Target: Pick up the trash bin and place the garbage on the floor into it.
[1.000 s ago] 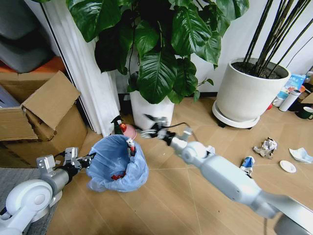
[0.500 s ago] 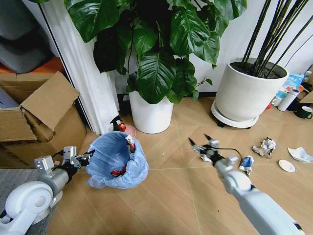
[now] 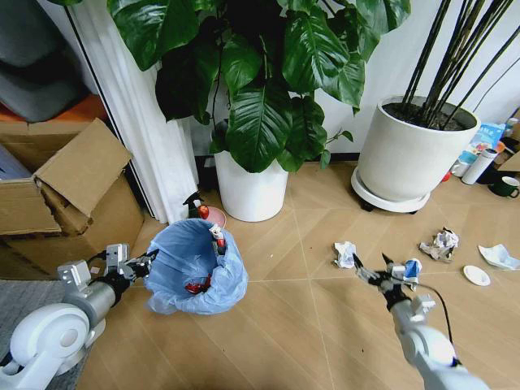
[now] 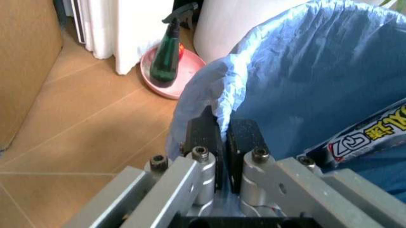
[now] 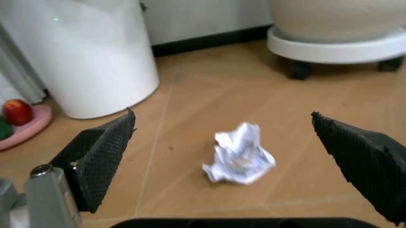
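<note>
The right claw (image 3: 379,272), swung away from the small round dark bin with its crinkly light blue bag (image 3: 195,268), is now spread wide near a crumpled white paper wad (image 5: 240,154) on the herringbone wood floor (image 3: 276,341), by the white plant pot (image 3: 250,188). The bag's rim is pinched by the left claw (image 4: 221,137), so another pickup looks lined up.

A lived-in home corner: herringbone wood floor (image 3: 292,325), big leafy plants in white pots (image 3: 410,158) against the wall, a white curtain (image 3: 142,122), an open cardboard box (image 3: 65,195), and a spray bottle (image 4: 166,54) on a pink dish.
</note>
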Motion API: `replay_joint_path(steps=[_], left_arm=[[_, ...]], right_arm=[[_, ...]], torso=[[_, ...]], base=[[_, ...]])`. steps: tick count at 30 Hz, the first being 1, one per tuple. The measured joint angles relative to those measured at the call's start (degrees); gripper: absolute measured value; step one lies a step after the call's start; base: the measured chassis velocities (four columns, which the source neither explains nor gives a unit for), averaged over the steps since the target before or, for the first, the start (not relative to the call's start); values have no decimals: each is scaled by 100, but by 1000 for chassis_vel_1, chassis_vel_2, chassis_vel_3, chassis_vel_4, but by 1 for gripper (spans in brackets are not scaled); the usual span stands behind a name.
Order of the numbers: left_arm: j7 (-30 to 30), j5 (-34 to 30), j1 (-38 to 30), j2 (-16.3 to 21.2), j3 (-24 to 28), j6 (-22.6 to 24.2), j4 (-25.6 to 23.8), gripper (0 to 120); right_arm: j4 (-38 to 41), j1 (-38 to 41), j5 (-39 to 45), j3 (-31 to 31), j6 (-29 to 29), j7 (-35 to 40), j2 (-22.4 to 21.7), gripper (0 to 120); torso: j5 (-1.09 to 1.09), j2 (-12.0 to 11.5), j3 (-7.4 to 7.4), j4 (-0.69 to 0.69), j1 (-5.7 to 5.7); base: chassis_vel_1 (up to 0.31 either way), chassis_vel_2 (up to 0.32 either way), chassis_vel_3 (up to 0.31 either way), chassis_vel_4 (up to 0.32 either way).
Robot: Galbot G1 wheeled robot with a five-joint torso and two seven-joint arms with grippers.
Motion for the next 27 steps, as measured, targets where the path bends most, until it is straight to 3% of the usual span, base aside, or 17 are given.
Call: replay_joint_path(steps=[10,27], left_arm=[[-20,33,77,-13,-30,-4,-92,0],[-31,14,141,-5,-69,-4,-160,0]], right_arm=[[-287,10,-125,160,97,76,259,100],[-364,34,42,154,20,139,297,100]], torso=[[-1,0,0,0,0],[-1,0,0,1,0]], base=[[0,0,0,0],[-2,3,3,-4]])
